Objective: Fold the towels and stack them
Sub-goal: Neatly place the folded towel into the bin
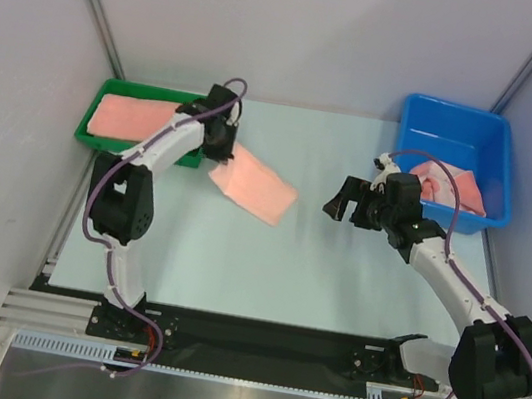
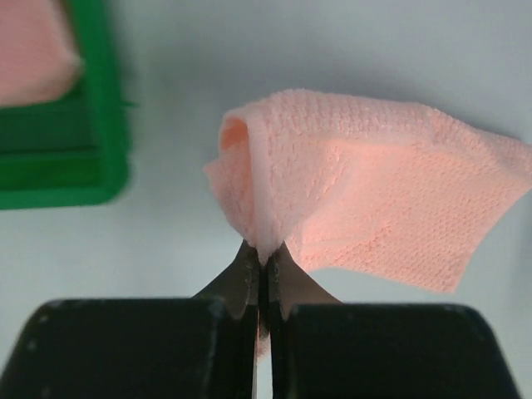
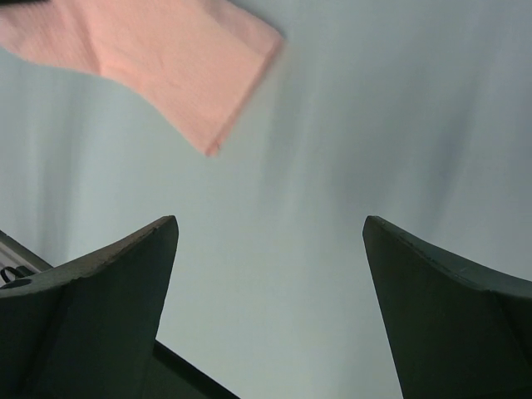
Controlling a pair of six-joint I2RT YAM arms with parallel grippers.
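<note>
A folded salmon-pink towel [image 1: 254, 185] hangs over the table mid-left, its upper-left corner lifted. My left gripper [image 1: 221, 148] is shut on that corner; in the left wrist view the cloth [image 2: 374, 199] bunches out of the closed tips [image 2: 264, 254]. Another folded pink towel [image 1: 132, 118] lies in the green tray [image 1: 88, 133]. More pink towels [image 1: 455, 186] lie in the blue bin [image 1: 457, 124]. My right gripper [image 1: 346, 207] is open and empty over bare table, right of the held towel, which shows at the top left of the right wrist view [image 3: 158, 54].
The green tray sits at the back left, its corner in the left wrist view [image 2: 91, 158]. The blue bin stands at the back right. Grey walls close in the sides and the back. The arm bases are at the near edge.
</note>
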